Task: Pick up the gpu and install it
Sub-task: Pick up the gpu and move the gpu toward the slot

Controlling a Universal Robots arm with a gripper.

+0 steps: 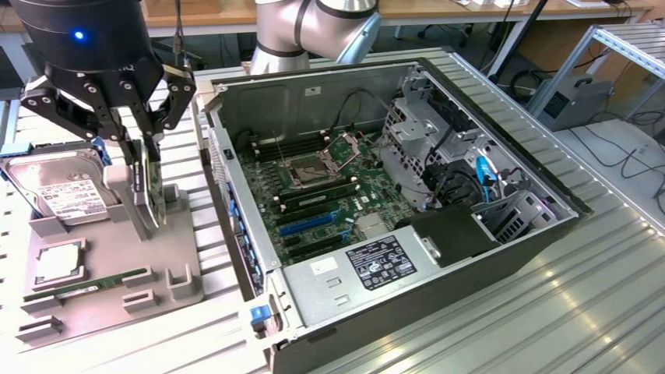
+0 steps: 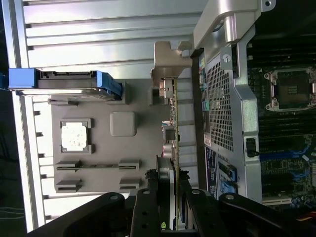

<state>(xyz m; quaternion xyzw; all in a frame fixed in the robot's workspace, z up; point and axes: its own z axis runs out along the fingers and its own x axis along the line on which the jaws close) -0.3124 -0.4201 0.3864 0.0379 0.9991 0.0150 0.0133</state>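
The gpu (image 1: 149,201) is a thin dark card standing on edge over the grey holder tray (image 1: 114,312), at the exterior view's left. My gripper (image 1: 143,187) comes down on it from above, a finger on each flat face, shut on the card. The wrist view shows the gpu (image 2: 174,123) edge-on, running out from between my fingers (image 2: 150,202), its silver bracket (image 2: 165,64) at the far end. I cannot tell whether its lower edge still rests in the tray. The open computer case (image 1: 416,300) lies beside the tray, its motherboard (image 1: 311,195) and blue slots (image 1: 307,226) exposed.
On the tray sit a hard drive (image 1: 58,191) in blue rails, a CPU (image 1: 58,265) and a green RAM stick (image 1: 89,287). The case's perforated side wall (image 2: 219,108) stands close beside the card. Ribbed metal table (image 1: 540,327) surrounds everything.
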